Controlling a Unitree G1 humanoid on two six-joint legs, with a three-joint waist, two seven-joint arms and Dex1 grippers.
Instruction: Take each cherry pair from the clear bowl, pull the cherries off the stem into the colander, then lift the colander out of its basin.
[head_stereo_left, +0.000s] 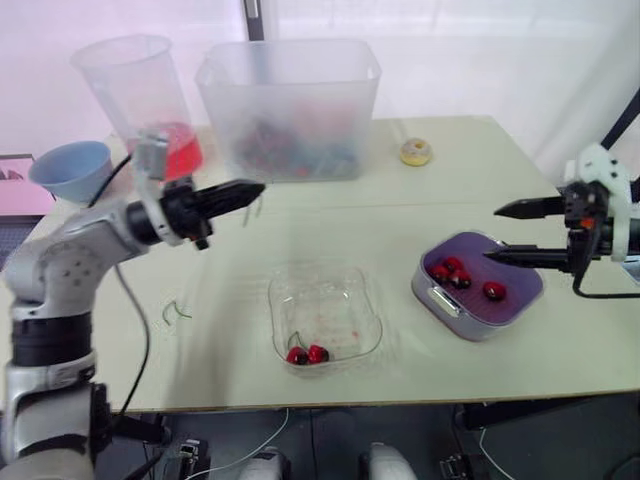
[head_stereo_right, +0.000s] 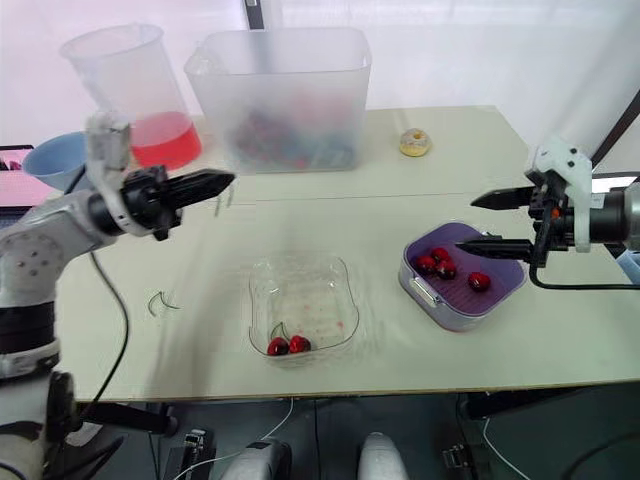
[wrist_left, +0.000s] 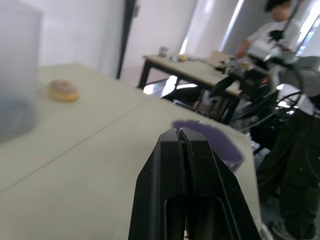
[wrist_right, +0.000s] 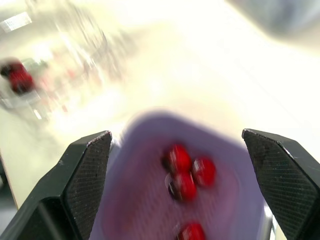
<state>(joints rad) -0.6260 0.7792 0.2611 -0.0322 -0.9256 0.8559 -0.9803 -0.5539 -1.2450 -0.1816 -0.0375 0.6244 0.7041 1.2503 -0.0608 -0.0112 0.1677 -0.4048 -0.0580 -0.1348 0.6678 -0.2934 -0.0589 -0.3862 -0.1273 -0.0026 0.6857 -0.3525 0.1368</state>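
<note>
Two cherries joined as a cherry pair (head_stereo_left: 307, 354) lie inside the clear bowl (head_stereo_left: 352, 292), against its wall at 6 o'clock. The bowl stands on the bench (head_stereo_left: 450, 190) near the middle of the front edge. At 3 o'clock from the bowl, apart from it, the purple colander (head_stereo_left: 520, 291) sits in its basin (head_stereo_left: 440, 301), with four loose cherries (head_stereo_left: 461, 280) inside: three bunched together and one a little apart.

The right gripper (head_stereo_left: 492, 234) hangs just past the colander at its 1 o'clock side. Its fingers are spread wide, and the lower one reaches over the colander's right rim. The left gripper (head_stereo_left: 258, 187) is raised above the bench at 11 o'clock from the bowl, its fingers pressed together and pointing toward the right arm. A thin stem hangs from the tips.

A bare stem (head_stereo_left: 176, 312) lies on the bench at 9 o'clock from the bowl. Along the back edge stand a large frosted tub (head_stereo_left: 290, 105) at 12 o'clock, a jug with red liquid (head_stereo_left: 140, 100) at 11, and a blue bowl (head_stereo_left: 72, 168) beside the jug. A doughnut (head_stereo_left: 415, 152) rests at 1 o'clock. In the left wrist view a person (wrist_left: 270, 25) stands behind another table.
</note>
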